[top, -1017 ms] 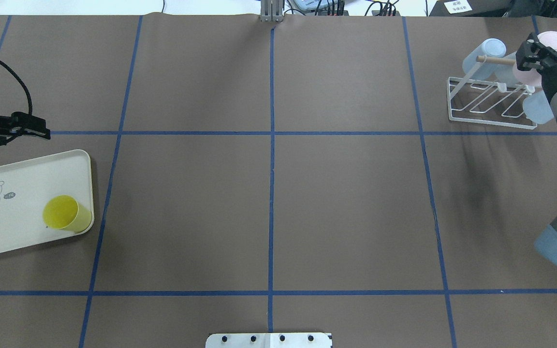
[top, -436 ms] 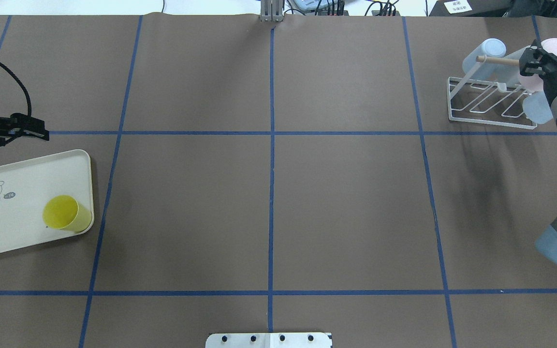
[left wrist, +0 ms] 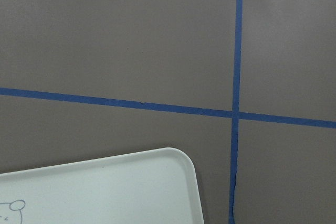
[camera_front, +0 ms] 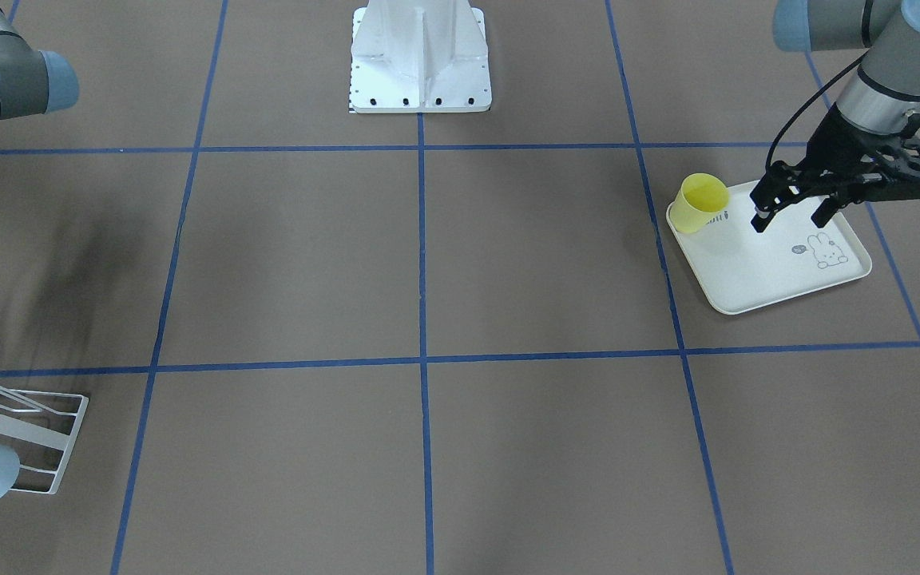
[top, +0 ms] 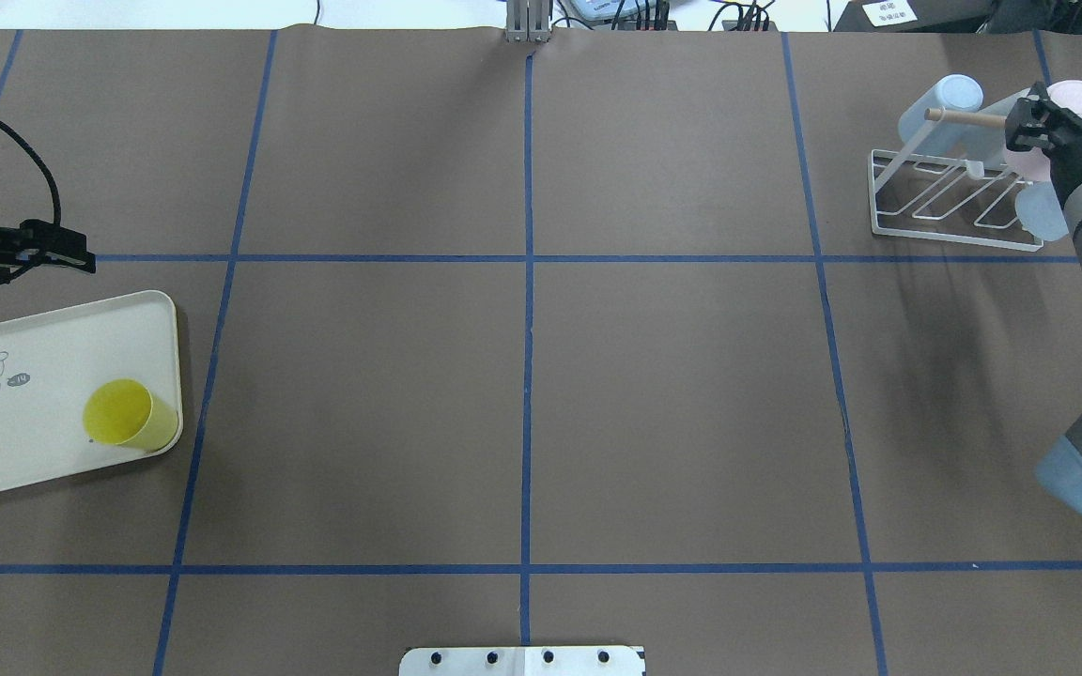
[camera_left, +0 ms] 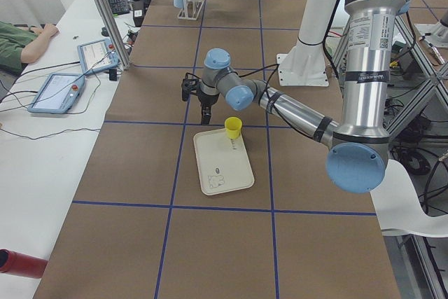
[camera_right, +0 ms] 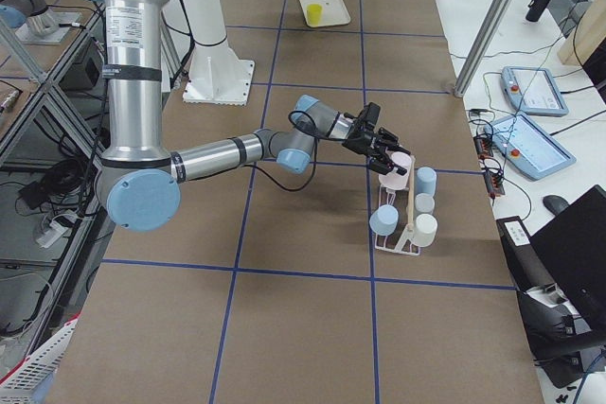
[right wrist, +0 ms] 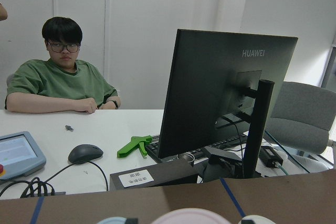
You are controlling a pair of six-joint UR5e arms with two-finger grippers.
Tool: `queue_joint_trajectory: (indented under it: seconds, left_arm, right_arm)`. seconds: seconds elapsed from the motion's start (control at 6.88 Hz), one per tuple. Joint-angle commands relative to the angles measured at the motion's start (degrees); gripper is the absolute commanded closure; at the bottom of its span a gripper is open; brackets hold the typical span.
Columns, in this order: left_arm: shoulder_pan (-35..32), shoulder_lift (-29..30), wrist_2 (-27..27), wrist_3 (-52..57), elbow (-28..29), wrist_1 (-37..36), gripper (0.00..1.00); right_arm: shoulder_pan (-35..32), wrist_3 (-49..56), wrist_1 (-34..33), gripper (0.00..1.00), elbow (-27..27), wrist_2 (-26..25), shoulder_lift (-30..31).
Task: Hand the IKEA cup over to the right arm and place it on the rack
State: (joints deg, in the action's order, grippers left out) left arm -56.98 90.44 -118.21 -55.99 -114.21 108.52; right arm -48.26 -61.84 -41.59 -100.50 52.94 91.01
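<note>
Overhead exterior, one yellow cup [top: 128, 415], left gripper [camera_front: 789, 222] spread (empty), right gripper [top: 1025, 122] unclear

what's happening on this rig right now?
The left gripper hovers open near the tray, apart from the yellow cup standing upright in its corner; nothing grasped yet. The right gripper is over at the rack, by a pink cup among others already on it; whether it grips that cup is unclear.
</note>
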Motion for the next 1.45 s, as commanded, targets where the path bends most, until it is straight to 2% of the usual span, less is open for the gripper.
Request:
queue_joint_trajectory:
  seconds: [0.0, 1.31]
  left_arm:
    - [0.0, 0.0, 0.0, 0.0, 0.0, -0.1, 0.00]
    - [0.0, 0.1, 0.0, -0.1, 0.0, -0.1, 0.00]
  right_arm:
    - [0.0, -2.1, 0.1, 1.00, 0.1, -0.1, 0.0]
    - [0.6, -2.2, 0.0, 1.00, 2.5, 0.5, 0.0]
